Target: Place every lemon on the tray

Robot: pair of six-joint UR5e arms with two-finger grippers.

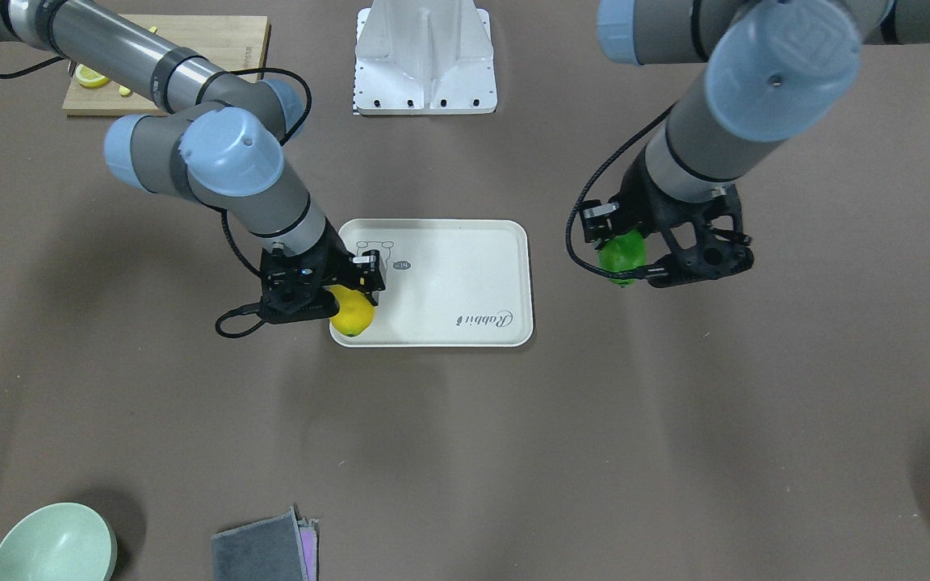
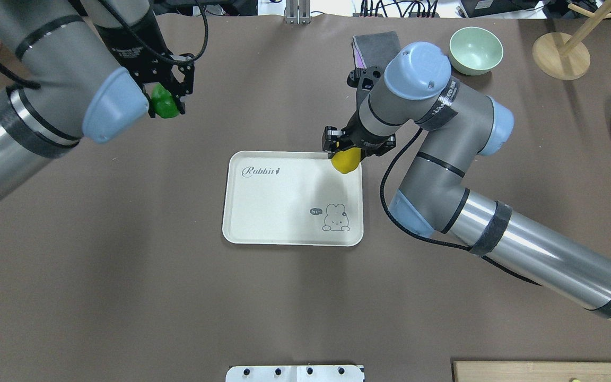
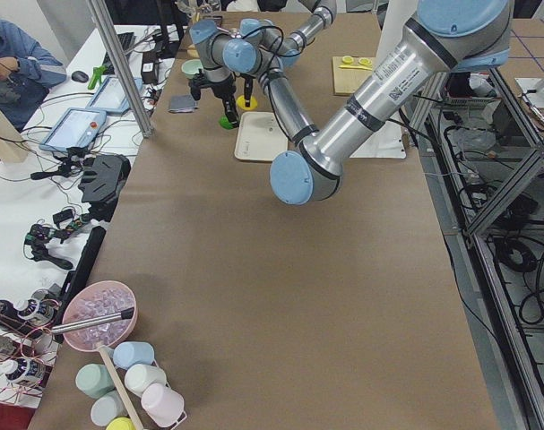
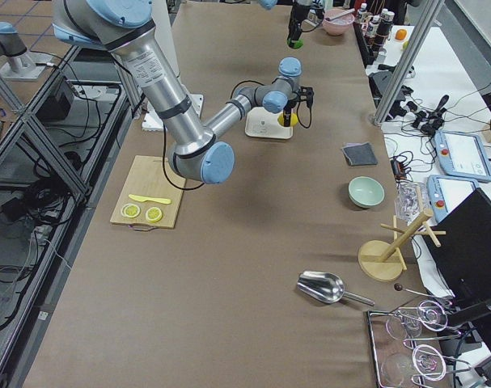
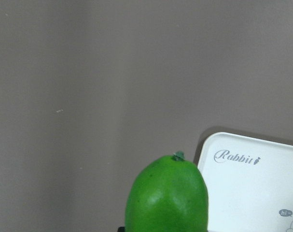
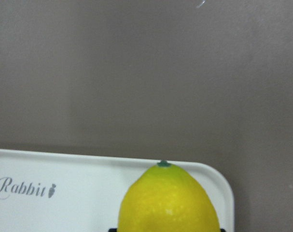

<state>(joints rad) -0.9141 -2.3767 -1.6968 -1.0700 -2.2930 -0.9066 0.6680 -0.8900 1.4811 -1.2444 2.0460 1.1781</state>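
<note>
A glossy green oval lemon [image 1: 621,258] is held in the left gripper [image 1: 633,255]. A bright yellow oval lemon [image 1: 352,315] is held in the right gripper [image 1: 342,300], over a corner of the cream-white rectangular tray [image 1: 465,282].

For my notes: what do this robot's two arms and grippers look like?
The left arm and right arm are silver-grey tubes with pale blue joint caps and black bands; white lettering marks one right-arm band. The left gripper and right gripper are black, two-fingered, each fed by a looping black cable.

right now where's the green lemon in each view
front-facing: green lemon right of tray
overhead: lemon upper left, off tray
exterior left: lemon far end, left of tray
exterior right: lemon top centre, beyond tray
left wrist: lemon bottom centre
right wrist: not in it
landmark: the tray, in all views
</note>
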